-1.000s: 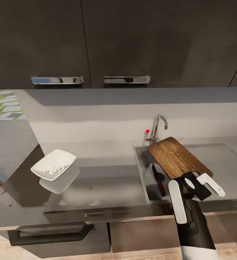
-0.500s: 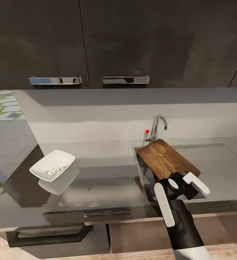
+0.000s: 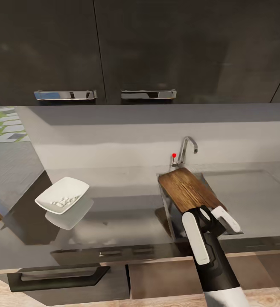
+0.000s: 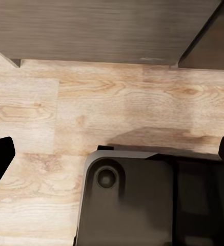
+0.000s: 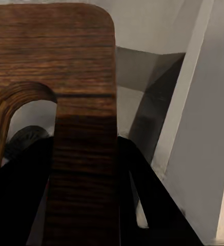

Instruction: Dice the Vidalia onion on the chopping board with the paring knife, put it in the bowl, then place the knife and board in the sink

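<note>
My right gripper (image 3: 208, 215) stays clamped on the chopping board (image 3: 187, 189), which has swung lower and further over the sink (image 3: 165, 200). My left gripper (image 4: 112, 154) is spread open.

One chopping board (image 3: 187, 189) lies tilted over one sink (image 3: 236, 230), at about four o'clock in the head view. One chrome tap (image 3: 187, 149) with one red knob (image 3: 174, 155) stands at three o'clock. One white bowl (image 3: 62, 195) sits at eight o'clock holding one cluster of diced onion (image 3: 63, 200). Two chrome cabinet handles (image 3: 65, 94) hang at ten and twelve o'clock. One drawer handle (image 3: 59, 277) lies at seven o'clock.
</note>
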Available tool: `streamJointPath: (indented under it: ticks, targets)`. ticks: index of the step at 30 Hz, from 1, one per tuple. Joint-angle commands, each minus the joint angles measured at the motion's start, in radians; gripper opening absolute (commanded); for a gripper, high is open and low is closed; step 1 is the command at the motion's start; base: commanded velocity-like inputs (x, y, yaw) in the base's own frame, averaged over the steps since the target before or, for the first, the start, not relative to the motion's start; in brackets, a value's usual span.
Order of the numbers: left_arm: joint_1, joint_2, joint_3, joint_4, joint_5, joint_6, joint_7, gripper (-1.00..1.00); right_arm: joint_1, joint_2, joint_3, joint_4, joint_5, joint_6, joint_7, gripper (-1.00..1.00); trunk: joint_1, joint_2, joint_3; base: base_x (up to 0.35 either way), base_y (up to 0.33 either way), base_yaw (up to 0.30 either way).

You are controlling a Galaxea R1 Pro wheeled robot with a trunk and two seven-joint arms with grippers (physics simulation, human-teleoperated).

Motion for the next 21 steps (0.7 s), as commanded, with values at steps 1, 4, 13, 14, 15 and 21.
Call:
streamJointPath:
  ticks: [1, 4, 13, 14, 15, 21]
  targets:
    - [0.0, -0.001, 0.001, -0.002, -0.001, -0.001, 0.003, 1.0, -0.024, 0.0, 0.015, -0.001, -0.043, 0.008, -0.029, -1.0, 0.001, -0.002, -0.002, 0.0, 0.0, 0.0]
    - [0.0, -0.001, 0.001, -0.002, 0.0, -0.001, 0.004, 1.0, -0.066, 0.0, 0.041, 0.0, -0.089, 0.006, -0.092, -1.0, 0.001, -0.002, -0.002, 0.0, 0.0, 0.0]
    - [0.0, -0.001, 0.0, -0.001, 0.001, -0.001, 0.002, 1.0, -0.151, 0.0, 0.125, 0.033, -0.093, -0.052, -0.208, -1.0, 0.001, -0.002, -0.002, 0.0, 0.0, 0.0]
    - [0.0, -0.001, 0.0, 0.0, 0.001, -0.001, 0.003, 1.0, -0.152, 0.0, 0.126, 0.035, -0.092, -0.056, -0.208, -1.0, 0.001, -0.002, -0.002, 0.0, 0.0, 0.0]
    - [0.0, -0.001, 0.0, 0.001, 0.001, -0.001, 0.003, 1.0, -0.152, 0.0, 0.126, 0.041, -0.091, -0.058, -0.208, -1.0, 0.001, -0.002, -0.002, 0.0, 0.0, 0.0]
    - [0.0, -0.001, 0.0, 0.001, 0.001, -0.001, 0.003, 1.0, -0.153, 0.0, 0.127, 0.077, -0.056, -0.062, -0.208, -1.0, 0.001, -0.002, -0.002, 0.0, 0.0, 0.0]
